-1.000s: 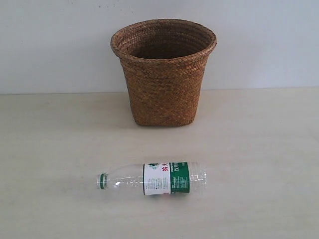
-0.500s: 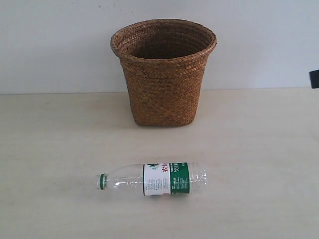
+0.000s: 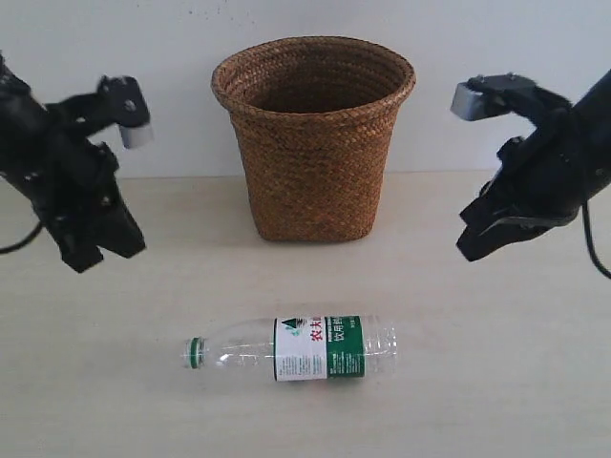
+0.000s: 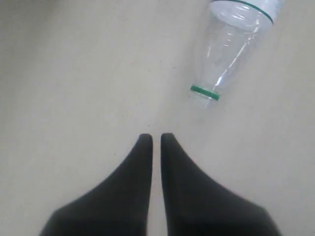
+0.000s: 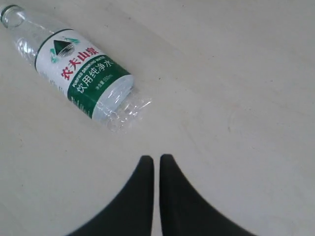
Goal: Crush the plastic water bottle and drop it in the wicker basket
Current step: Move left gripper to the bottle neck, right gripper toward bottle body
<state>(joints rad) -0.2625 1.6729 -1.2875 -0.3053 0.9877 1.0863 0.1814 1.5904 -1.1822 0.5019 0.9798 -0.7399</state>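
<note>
The plastic water bottle [image 3: 296,349] lies on its side on the table, green cap to the left, uncrushed. It also shows as the plastic water bottle [image 4: 231,44] in the left wrist view and the plastic water bottle [image 5: 78,71] in the right wrist view. Behind it stands the wicker basket [image 3: 314,143], upright. My left gripper [image 3: 103,250] hangs above the table left of the bottle, shut and empty; in its own view the left gripper [image 4: 155,138] is short of the cap. My right gripper [image 3: 470,250] hovers to the right, shut and empty, the right gripper [image 5: 156,160] short of the bottle's base.
A pale wooden table [image 3: 496,382] runs to a white wall [image 3: 124,48] behind the basket. Both black arms lean in from the sides of the exterior view.
Both arms have come into view from the left and right edges and now hang above the table. The bottle and basket have not moved.
</note>
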